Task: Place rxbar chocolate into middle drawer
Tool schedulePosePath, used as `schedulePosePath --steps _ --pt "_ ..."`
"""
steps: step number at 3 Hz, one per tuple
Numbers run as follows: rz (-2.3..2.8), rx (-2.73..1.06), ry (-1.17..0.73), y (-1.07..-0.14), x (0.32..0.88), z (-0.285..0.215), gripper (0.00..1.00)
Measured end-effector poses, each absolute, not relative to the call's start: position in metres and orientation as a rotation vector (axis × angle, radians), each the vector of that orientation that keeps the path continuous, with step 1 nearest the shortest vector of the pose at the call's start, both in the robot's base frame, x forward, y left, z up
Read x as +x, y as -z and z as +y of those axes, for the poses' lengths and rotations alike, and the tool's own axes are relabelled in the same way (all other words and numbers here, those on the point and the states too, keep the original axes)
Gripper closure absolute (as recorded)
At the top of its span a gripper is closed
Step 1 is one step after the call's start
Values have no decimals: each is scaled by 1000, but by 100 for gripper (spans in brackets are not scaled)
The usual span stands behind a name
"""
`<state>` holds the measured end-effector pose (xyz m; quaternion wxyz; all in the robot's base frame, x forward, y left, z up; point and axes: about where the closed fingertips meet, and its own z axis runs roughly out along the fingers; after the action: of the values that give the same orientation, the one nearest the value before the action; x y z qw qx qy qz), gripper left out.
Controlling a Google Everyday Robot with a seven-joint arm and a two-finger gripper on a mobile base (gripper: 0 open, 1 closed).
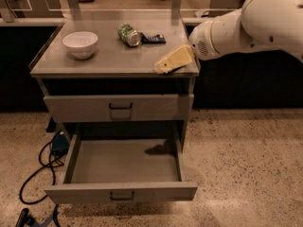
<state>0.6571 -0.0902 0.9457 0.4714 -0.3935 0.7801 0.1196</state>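
The middle drawer (120, 192) is pulled fully out at the bottom of the grey cabinet. A small dark flat shape, which looks like the rxbar chocolate (158, 149), lies inside it at the back right. My gripper (163, 67), with pale yellow fingers, hovers over the front right corner of the cabinet top, above the drawer. It is open and holds nothing. The white arm reaches in from the right.
On the cabinet top (109, 63) stand a white bowl (80, 43), a crushed green can (128, 34) and a dark blue wrapped bar (153, 38). The drawer front above (118, 108) is shut. Black cables and a blue box (59, 143) lie on the floor at the left.
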Motion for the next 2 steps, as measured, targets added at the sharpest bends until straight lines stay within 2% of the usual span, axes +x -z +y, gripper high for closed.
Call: schedulePosePath --steps 2 --pt "2006 -852 -19 -899 728 -112 0"
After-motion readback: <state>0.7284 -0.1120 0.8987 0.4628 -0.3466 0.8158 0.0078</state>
